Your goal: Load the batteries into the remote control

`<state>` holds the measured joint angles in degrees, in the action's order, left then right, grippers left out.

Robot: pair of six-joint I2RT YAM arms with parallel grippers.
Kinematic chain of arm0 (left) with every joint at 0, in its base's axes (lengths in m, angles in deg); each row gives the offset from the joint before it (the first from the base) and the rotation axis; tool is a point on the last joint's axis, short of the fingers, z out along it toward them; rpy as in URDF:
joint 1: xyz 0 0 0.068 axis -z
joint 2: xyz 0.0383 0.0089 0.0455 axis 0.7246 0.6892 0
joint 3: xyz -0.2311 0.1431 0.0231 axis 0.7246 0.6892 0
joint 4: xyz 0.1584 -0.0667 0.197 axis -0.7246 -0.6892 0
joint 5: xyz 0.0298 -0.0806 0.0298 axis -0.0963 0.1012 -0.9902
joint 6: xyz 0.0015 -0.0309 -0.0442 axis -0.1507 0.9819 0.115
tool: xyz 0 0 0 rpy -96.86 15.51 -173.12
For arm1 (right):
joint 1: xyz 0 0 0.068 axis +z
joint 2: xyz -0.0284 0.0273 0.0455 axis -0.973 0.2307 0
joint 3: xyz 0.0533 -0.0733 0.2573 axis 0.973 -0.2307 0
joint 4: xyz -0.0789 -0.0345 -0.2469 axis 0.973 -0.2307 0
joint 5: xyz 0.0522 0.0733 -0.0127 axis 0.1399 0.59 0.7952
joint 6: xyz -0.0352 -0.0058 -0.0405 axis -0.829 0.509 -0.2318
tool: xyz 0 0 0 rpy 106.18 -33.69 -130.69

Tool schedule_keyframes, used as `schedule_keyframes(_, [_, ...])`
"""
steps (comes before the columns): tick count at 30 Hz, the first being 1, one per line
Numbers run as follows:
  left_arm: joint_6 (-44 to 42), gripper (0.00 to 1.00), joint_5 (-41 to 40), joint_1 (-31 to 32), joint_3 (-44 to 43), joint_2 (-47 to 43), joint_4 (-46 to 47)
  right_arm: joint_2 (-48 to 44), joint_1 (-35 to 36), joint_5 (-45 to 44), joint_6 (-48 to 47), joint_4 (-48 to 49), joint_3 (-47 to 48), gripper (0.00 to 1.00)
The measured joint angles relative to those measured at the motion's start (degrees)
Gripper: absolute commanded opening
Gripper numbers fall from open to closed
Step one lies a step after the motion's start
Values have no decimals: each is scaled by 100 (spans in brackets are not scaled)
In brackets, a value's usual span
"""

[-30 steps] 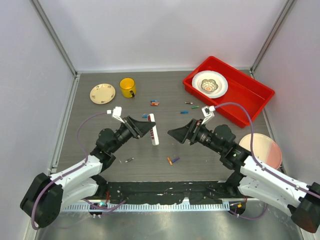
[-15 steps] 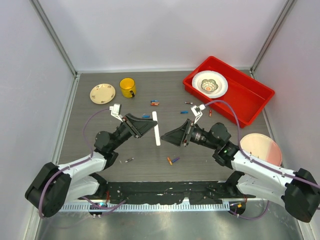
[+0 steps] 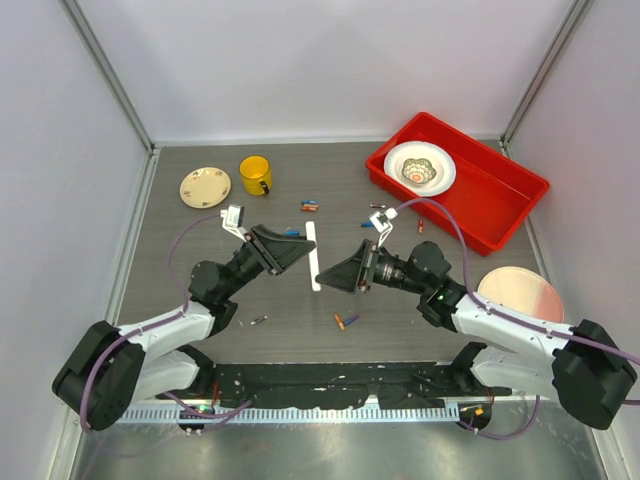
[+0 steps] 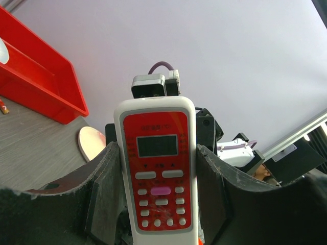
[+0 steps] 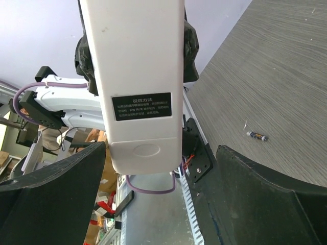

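The left gripper point(image 3: 301, 255) is clamped on the remote control point(image 3: 313, 257), holding it level, on its long side edge, over the table's point(image 3: 200, 290) middle. The right gripper point(image 3: 328, 279), jaws wide apart, faces the remote's white back. It should probably close on the remote's near end and take it over from the left gripper, before the batteries point(image 3: 345, 321) lying just nearer are fetched.

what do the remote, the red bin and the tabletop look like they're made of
The remote control: likely moulded plastic, with a smooth white back, a soft sheen and a seam around the battery cover. The red bin: probably plastic too, one even colour with a rounded rim. The table: matte grey wood-grain surface; laminate or real wood, I cannot tell.
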<state>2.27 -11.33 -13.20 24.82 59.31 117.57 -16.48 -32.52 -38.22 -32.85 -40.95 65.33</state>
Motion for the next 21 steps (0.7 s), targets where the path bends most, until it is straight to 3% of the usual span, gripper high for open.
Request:
schedule_keyframes(7, [9, 0, 35, 0, 0, 103, 90, 256, 37, 81, 85, 282, 125, 94])
schedule_keyframes(10, [39, 0, 35, 0, 0, 142, 114, 398, 122, 92, 83, 334, 212, 90])
schedule_keyframes(13, [81, 0, 35, 0, 0, 146, 118, 501, 199, 109, 66, 339, 284, 79])
schedule_keyframes(18, [70, 2, 31, 0, 0, 160, 140, 579, 247, 166, 59, 358, 299, 49])
schedule_keyframes(19, [103, 9, 26, 0, 0, 168, 146, 577, 256, 170, 52, 372, 299, 39])
schedule_keyframes(20, [101, 43, 24, 0, 0, 168, 153, 575, 258, 184, 52, 378, 299, 35])
schedule_keyframes(21, [98, 64, 26, 0, 0, 168, 149, 575, 258, 188, 33, 374, 299, 31])
